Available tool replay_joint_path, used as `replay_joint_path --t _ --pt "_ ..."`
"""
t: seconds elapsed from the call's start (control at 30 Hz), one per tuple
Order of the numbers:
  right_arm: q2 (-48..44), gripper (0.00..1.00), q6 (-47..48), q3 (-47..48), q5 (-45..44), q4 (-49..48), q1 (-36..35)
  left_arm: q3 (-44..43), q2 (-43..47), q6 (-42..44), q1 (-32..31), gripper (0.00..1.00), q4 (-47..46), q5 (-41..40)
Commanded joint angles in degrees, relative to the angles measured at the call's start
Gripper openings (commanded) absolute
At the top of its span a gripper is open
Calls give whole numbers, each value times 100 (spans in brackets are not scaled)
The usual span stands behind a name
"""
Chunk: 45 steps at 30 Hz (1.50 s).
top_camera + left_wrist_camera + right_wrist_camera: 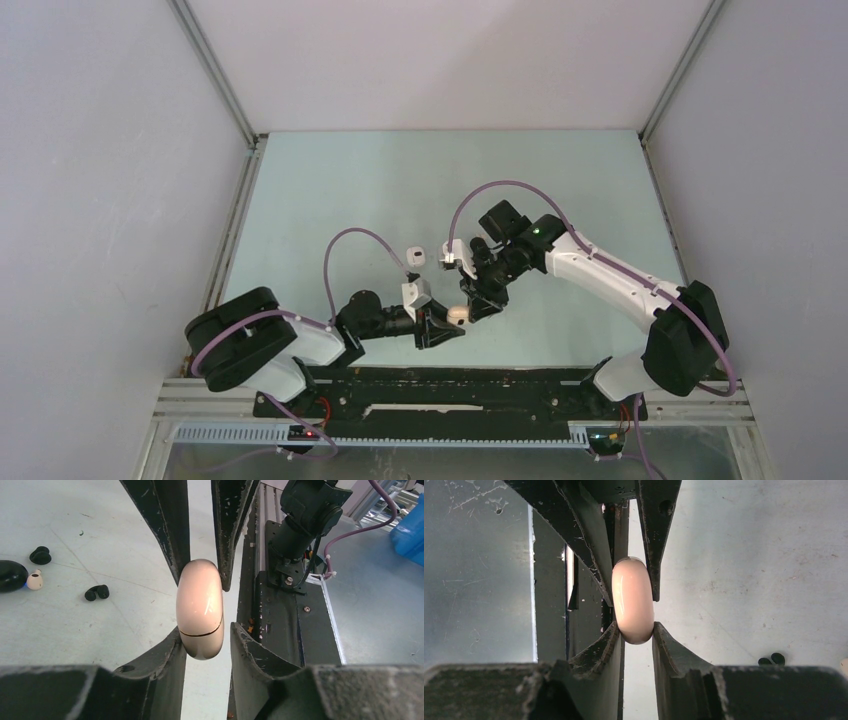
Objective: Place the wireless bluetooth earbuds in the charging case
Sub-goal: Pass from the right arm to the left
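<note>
A glossy beige charging case, closed with its seam showing, hangs in the air between both grippers; it also shows in the top view. My right gripper is shut on it, both fingers pressed to its sides. My left gripper stands around its other end, the left finger touching and a narrow gap at the right finger. Two black earbuds and a white earbud lie on the table to the left. One of the black earbuds also shows in the right wrist view.
A black rounded case lies beside the white earbud. A white case sits on the pale green table behind the grippers. The black base rail and the right arm's base stand close on the right.
</note>
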<state>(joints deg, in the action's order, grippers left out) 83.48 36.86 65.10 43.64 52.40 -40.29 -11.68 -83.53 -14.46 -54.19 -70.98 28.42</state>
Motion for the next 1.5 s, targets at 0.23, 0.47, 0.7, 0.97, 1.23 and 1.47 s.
replay_joint_path --t 0.23,0.47,0.7,0.97,1.23,1.47 --pt "40 7 -30 182 -269 -433 19 -254 23 137 -153 35 -268 238" --pt "54 8 28 179 -235 -377 -7 -275 39 102 -153 40 -192 191" --pt "93 9 81 183 -236 -342 -56 -278 38 73 -153 35 -244 190" --pt "86 9 102 184 -307 -336 -89 -211 -1 -40 -146 41 -516 230" --pt "35 6 143 183 -290 -287 -49 -122 22 -189 -55 44 -730 127" --pt "-119 2 311 178 -66 -134 122 -123 219 64 -4 44 -280 103"
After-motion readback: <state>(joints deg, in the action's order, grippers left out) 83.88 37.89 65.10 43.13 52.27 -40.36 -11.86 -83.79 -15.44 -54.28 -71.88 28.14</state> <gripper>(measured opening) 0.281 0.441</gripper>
